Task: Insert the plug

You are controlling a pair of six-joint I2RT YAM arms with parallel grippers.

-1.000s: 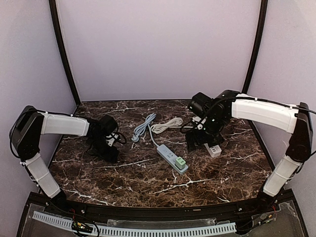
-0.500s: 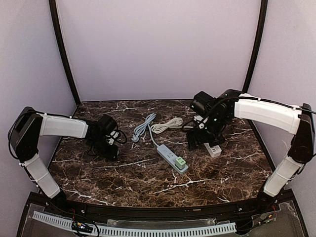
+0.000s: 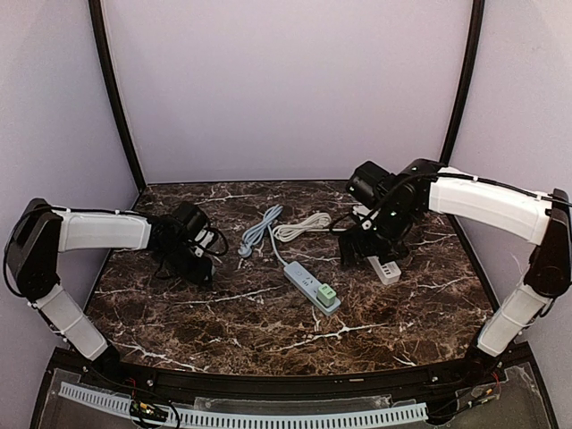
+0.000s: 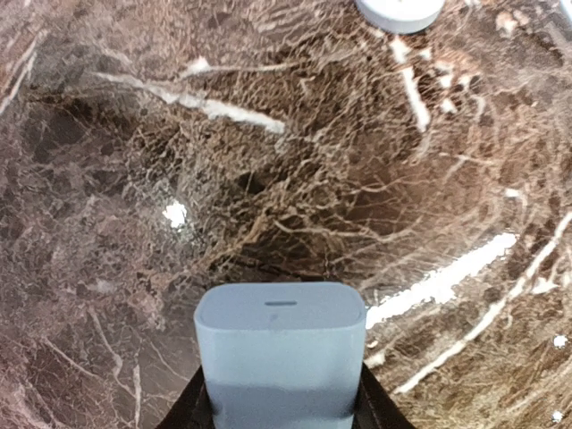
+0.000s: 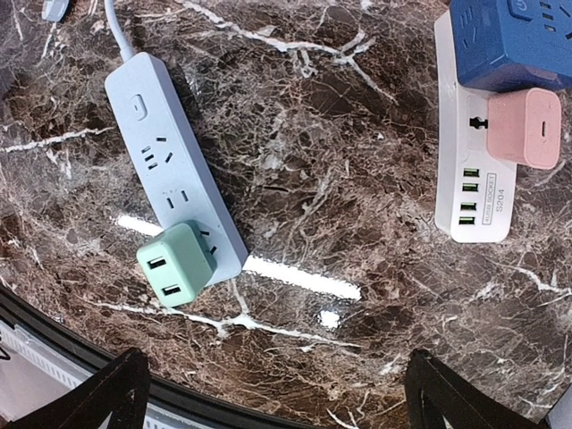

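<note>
Toward the left edge: left gripper (image 3: 200,263) clamped on pale grey-blue square plastic plug (image 4: 280,335).
Right gripper (image 5: 279,391): spread apart, empty (hovering).
Pale blue power strip (image 5: 179,192): midway between side edges, green adapter in end socket, other sockets (image 5: 158,157) free.
Progress: plug grasped; insertion remains.

Two strips on a marble table (image 5: 340,134), seen between the spread fingers of the right gripper (image 5: 281,393).

The grey strip (image 5: 170,188) lies slanted at left, its cable (image 5: 112,22) leaving by the top edge and its switch (image 5: 138,107) at the far end. Two socket sets sit bare below the switch, and a green adapter (image 5: 176,264) with two USB slots is plugged in at the near end. At right lies the white strip (image 5: 474,188), well apart from the grey one, with four green USB ports (image 5: 469,197). A pink adapter (image 5: 525,127) sits on it, just beside a blue adapter (image 5: 514,40) cut off by the top edge. The black fingertips (image 5: 112,398) show in the bottom corners, touching nothing.
</note>
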